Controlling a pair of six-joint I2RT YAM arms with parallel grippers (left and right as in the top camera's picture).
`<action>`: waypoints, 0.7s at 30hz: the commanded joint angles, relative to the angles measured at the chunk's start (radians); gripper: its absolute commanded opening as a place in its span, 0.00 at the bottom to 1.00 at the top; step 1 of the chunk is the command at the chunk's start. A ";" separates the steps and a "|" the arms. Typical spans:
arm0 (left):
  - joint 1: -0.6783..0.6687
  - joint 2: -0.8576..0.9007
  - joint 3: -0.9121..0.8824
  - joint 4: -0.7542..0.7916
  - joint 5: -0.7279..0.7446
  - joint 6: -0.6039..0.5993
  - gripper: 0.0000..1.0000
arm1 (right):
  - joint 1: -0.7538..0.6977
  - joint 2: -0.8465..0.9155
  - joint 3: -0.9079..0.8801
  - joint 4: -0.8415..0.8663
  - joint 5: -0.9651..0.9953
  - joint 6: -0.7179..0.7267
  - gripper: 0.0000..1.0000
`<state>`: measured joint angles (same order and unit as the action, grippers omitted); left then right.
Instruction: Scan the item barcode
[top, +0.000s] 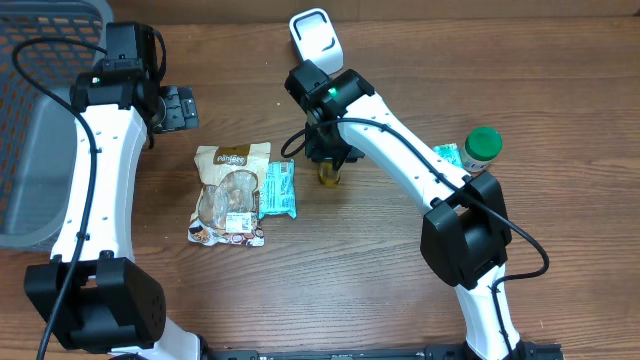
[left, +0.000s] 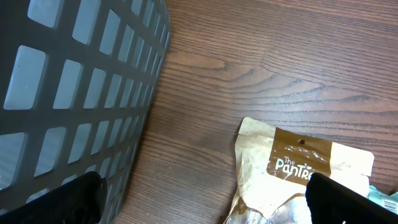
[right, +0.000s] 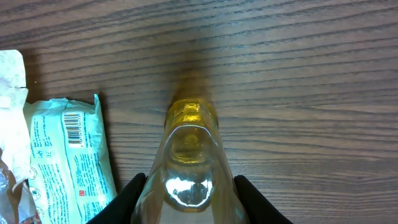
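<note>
a brown wood-grain table (top: 400, 60) fills the view, with a grey plastic basket (top: 30, 150) at its left edge. near the middle lies a tan snack bag (left: 298, 158) printed "the pantre…", the rest of the word cut off in the left wrist view. a teal packet (right: 65, 162) lies just beside it, showing a barcode (right: 73, 129); its other print is too small to read. the clear bottle (right: 189, 168) with a yellow cap (right: 189, 115) sits right of the packet, between the right gripper (right: 189, 193) fingers (right: 127, 199). they flank its sides and press on it. the left gripper (left: 205, 202) is spread wide near the basket, holding nothing. a white scanner (top: 315, 35) rests at the far edge, and a green-capped jar (top: 484, 148) stands at the right.
</note>
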<state>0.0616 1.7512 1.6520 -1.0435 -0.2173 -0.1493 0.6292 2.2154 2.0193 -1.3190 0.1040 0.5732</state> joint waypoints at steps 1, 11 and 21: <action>0.009 -0.012 0.021 0.002 0.001 0.015 1.00 | -0.015 0.005 -0.003 0.003 -0.032 0.003 0.24; 0.010 -0.012 0.021 0.002 0.001 0.015 0.99 | -0.090 -0.051 -0.002 0.001 -0.210 -0.055 0.23; 0.009 -0.012 0.021 0.002 0.001 0.015 1.00 | -0.233 -0.170 -0.002 -0.031 -0.711 -0.299 0.22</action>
<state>0.0616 1.7508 1.6520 -1.0435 -0.2173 -0.1490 0.4271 2.1548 2.0117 -1.3399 -0.3592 0.3935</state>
